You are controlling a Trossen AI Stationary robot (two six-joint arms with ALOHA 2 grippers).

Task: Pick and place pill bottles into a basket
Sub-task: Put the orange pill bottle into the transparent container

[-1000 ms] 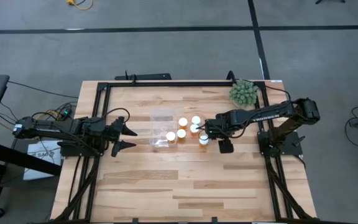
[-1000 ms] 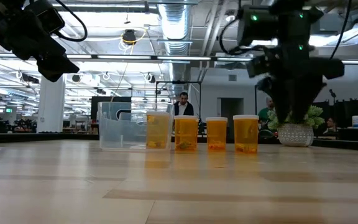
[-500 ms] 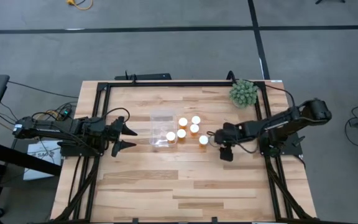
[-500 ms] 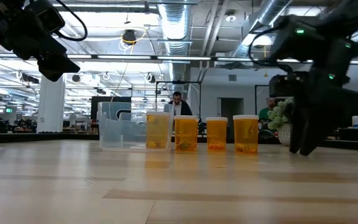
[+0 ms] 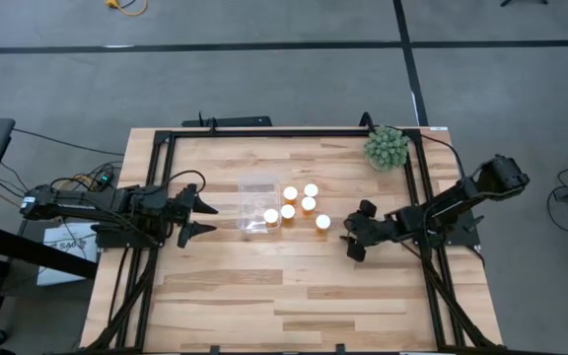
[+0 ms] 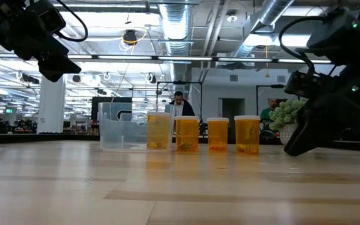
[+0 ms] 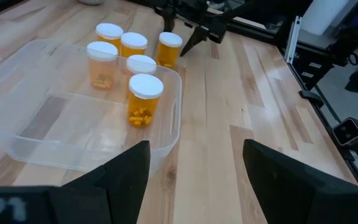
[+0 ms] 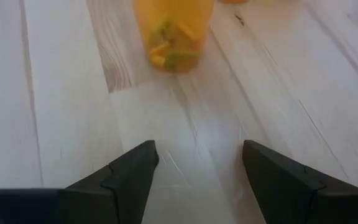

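Five orange pill bottles [image 5: 308,204] with white caps stand upright on the wood, right of the clear basket [image 5: 254,187]. Another bottle [image 7: 145,99] stands inside the basket by its right wall. My right gripper [image 5: 351,237] is open and empty, low over the table just right of the nearest bottle [image 5: 322,222]. That bottle shows ahead of its fingers in the right wrist view [image 8: 173,31]. My left gripper [image 5: 210,219] is open and empty, left of the basket.
A green spiky potted plant [image 5: 386,147] stands at the table's far right corner. A black frame [image 5: 264,132] runs round the table. Bare wood lies toward the near edge [image 5: 284,296]. People show in the room beyond [image 6: 179,103].
My right gripper has come down close to the table. The bottles stand where they were. My left arm has kept still.
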